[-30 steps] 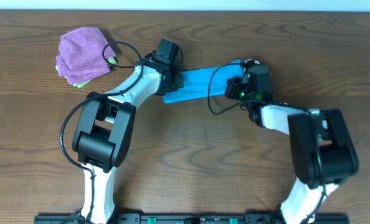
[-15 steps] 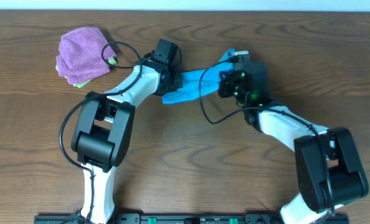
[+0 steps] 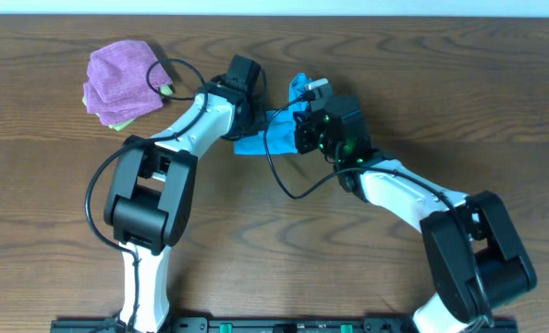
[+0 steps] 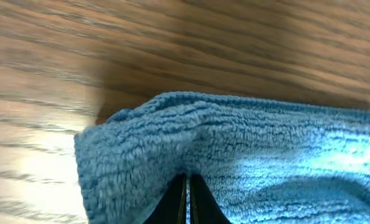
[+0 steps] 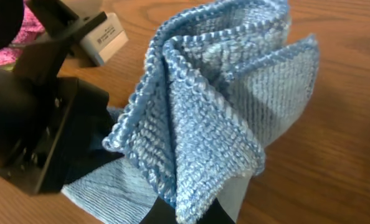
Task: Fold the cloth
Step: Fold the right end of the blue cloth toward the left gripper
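Observation:
The sky-blue terry cloth [image 3: 276, 123] lies bunched at the table's back middle, between my two arms. My left gripper [image 3: 248, 118] is shut on the cloth's left end; in the left wrist view its closed tips [image 4: 187, 200] pinch the blue pile [image 4: 247, 149]. My right gripper [image 3: 302, 109] is shut on the cloth's right end and holds it raised, close beside the left gripper. In the right wrist view the held cloth [image 5: 203, 106] stands up in bunched layers above the right gripper's fingertips [image 5: 185, 211]. The white tag is not visible.
A purple cloth [image 3: 122, 76] lies on a light green cloth [image 3: 119, 121] at the back left. Black cables loop from both wrists over the table [image 3: 284, 240]. The left arm's black housing [image 5: 35, 130] fills the left of the right wrist view.
My right gripper has carried the cloth's right end leftward toward the left gripper, so the flat strip is now bunched short. The left gripper has stayed in place.

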